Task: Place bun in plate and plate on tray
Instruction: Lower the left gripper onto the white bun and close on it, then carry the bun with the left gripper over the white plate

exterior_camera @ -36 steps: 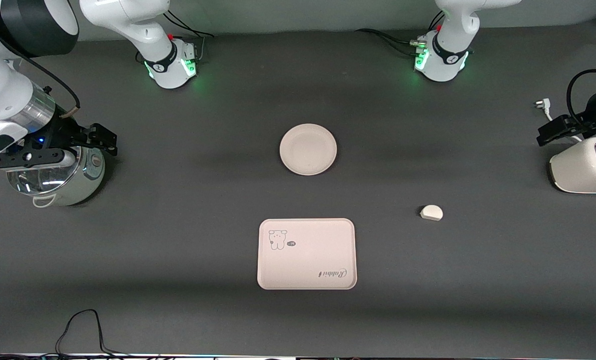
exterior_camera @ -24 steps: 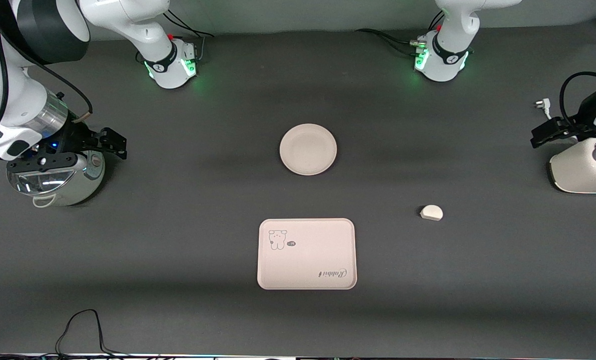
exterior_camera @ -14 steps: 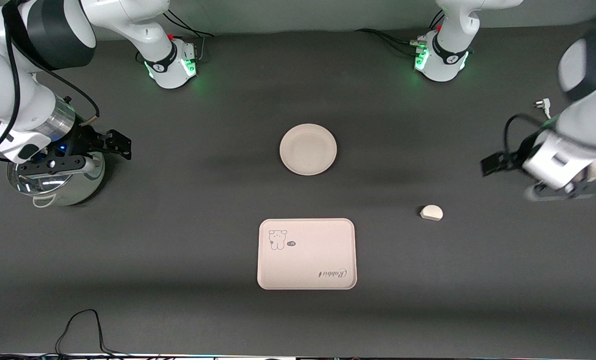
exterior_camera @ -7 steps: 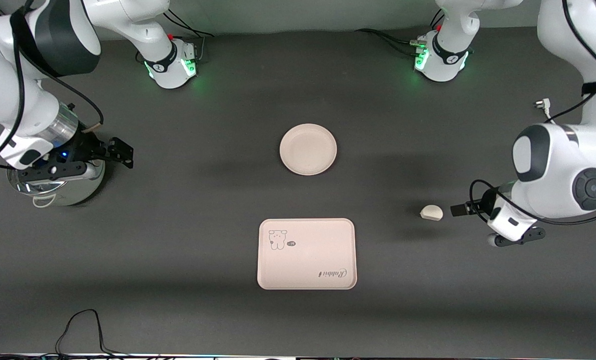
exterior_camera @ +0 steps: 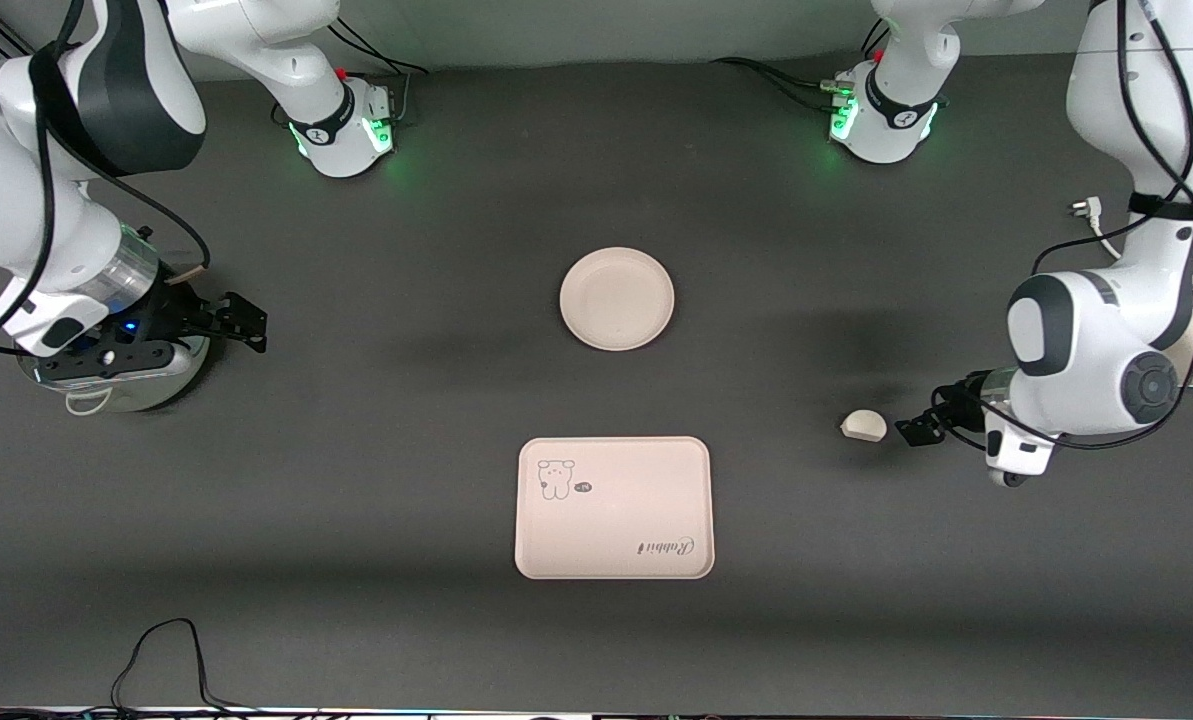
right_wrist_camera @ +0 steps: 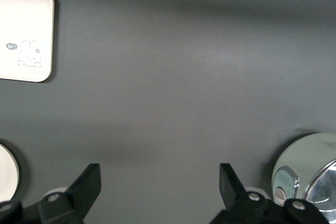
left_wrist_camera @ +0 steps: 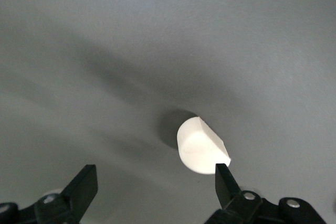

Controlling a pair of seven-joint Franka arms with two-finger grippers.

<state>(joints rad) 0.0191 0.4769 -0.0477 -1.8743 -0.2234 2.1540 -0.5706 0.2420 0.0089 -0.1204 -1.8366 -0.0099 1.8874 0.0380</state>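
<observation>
Bun (exterior_camera: 864,426) on counter (exterior_camera: 356,500), toward left arm's end, just beside open left end effector (exterior_camera: 918,430), untouched. Plate (exterior_camera: 617,298) bare mid-counter, tray (exterior_camera: 613,507) nearer the camera, apart from it. Right end effector (exterior_camera: 231,322) open, beside a pale electric cooker at right arm's end.

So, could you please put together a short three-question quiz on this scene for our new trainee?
1. True or false: the bun already lies in the plate.
2. Which gripper is beside the bun: A) left gripper, B) right gripper?
3. Fill in: of the plate and the tray, the ____ lies nearer to the front camera.

Key:
1. False; the bun lies on the bare table, toward the left arm's end, and the plate is empty.
2. A; its fingers are open. The right gripper, also open, waits by the pale electric cooker.
3. Tray.
</observation>
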